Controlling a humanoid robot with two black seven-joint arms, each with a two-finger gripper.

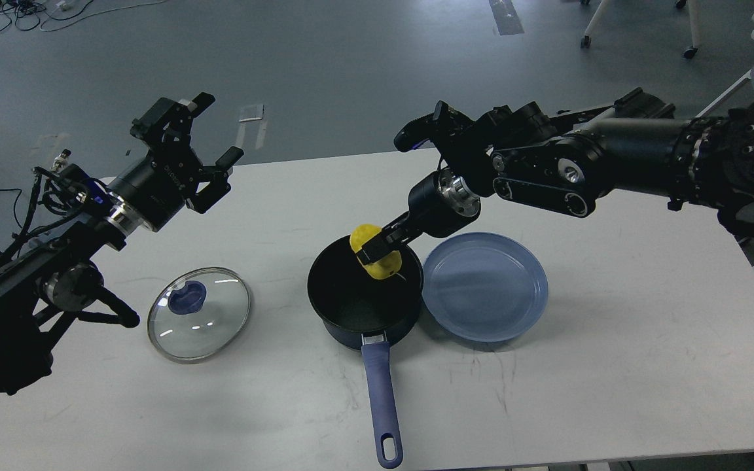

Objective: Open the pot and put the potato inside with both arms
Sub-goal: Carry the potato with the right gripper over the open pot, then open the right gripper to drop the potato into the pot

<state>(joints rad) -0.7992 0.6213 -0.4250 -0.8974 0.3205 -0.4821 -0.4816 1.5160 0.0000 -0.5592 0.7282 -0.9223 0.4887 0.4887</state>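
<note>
The right arm reaches in from the right with its elbow bent and wrist angled down, its right gripper (377, 250) clamped on the yellow potato (377, 254) above the far rim of the open navy saucepan (362, 292), which sits on the white table (612, 366) with its long handle pointing toward the robot. The potato appears to hang just over the black interior, though contact with the rim is hard to judge. The left gripper (203, 140) is raised clear, fingers spread apart and empty, above the glass lid (199, 313) lying left of the saucepan; a blue plate (485, 286) touches the pot's right side.
</note>
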